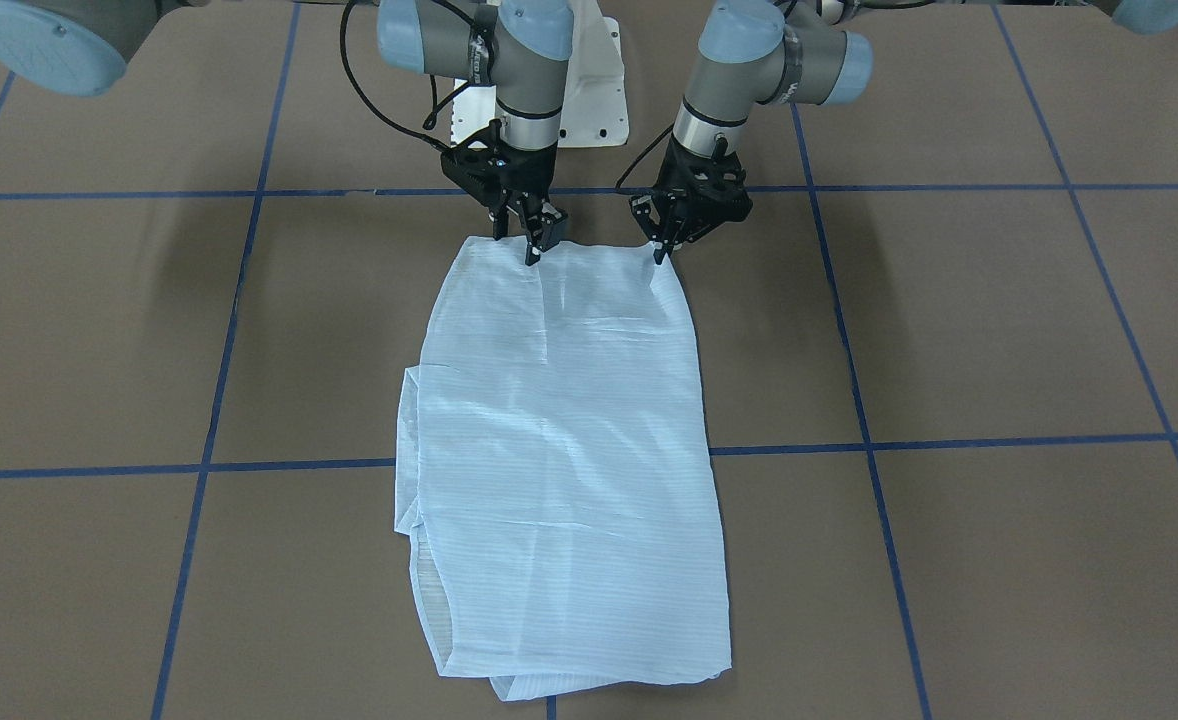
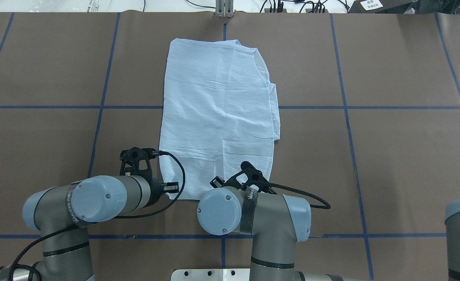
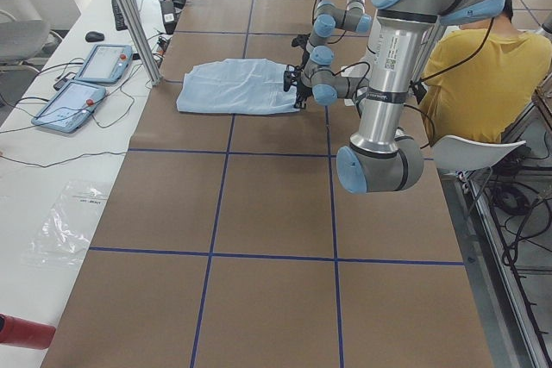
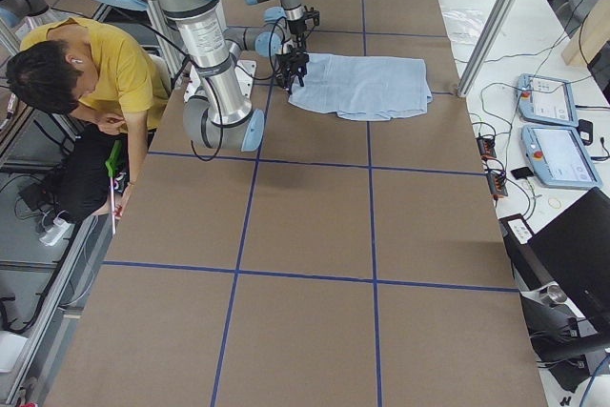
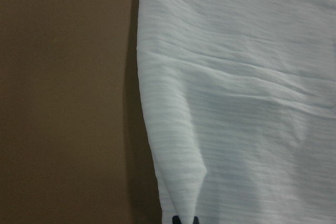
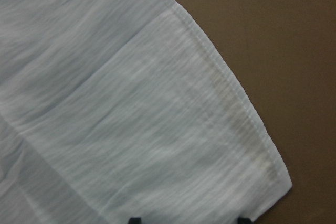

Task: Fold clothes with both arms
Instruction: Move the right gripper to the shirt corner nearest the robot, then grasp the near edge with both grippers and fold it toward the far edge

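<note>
The light blue striped shirt (image 1: 569, 430) lies folded into a long rectangle on the brown table, also seen from overhead (image 2: 218, 113). My left gripper (image 1: 660, 256) is at the shirt's near corner on my left. In the left wrist view its fingertips (image 5: 184, 220) are pinched together on a raised ridge of fabric (image 5: 236, 103). My right gripper (image 1: 516, 248) stands over the other near corner. Its fingertips (image 6: 135, 220) sit wide apart above the hemmed cloth (image 6: 121, 119), open. My right arm (image 2: 253, 210) partly hides that gripper from overhead.
The white pedestal base (image 1: 579, 110) sits just behind the grippers. A person in a yellow shirt (image 3: 492, 66) sits beside the robot. Two pendants (image 4: 553, 131) and cables lie on the white bench past the table's far edge, near a metal post (image 3: 129, 15).
</note>
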Controlling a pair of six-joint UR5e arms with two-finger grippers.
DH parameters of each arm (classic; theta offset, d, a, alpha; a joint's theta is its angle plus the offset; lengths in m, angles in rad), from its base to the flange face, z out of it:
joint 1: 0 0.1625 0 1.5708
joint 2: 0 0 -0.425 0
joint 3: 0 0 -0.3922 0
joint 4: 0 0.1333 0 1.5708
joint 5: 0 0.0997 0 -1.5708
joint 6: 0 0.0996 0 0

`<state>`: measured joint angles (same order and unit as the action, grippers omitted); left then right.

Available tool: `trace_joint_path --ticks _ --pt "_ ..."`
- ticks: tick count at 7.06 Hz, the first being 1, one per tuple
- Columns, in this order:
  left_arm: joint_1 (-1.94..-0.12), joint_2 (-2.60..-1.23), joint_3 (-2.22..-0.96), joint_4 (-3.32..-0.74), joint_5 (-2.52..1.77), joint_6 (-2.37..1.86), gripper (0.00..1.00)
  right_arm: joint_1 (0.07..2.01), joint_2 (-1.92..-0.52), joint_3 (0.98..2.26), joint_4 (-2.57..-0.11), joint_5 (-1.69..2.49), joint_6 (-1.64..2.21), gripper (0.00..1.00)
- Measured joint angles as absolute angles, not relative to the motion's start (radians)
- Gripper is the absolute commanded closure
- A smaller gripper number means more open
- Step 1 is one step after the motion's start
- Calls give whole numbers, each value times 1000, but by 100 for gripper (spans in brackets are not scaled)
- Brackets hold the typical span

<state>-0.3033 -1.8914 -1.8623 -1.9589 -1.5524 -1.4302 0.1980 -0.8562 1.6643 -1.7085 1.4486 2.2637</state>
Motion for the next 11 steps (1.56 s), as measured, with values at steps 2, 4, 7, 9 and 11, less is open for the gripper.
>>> trace_joint_path --ticks 2,4,7,9,11 --pt "-304 -1891 -1863 -1959 -1552 -1430 100 198 -855 1654 -1699 1429 2270 67" --pt "-304 -1891 -1863 -1959 -1552 -1430 100 199 -855 1643 -1674 1402 2287 100" --pt "-304 -1891 -1863 -1959 -1553 -1429 100 214 -855 1646 -1664 1389 2301 100" --pt "-304 -1901 -1880 -1958 -1556 -1426 100 237 -856 1675 -1663 1389 2292 100" --pt "-303 -1917 -1925 -1956 -1562 -1425 100 260 -892 1784 -1679 1392 2286 100"
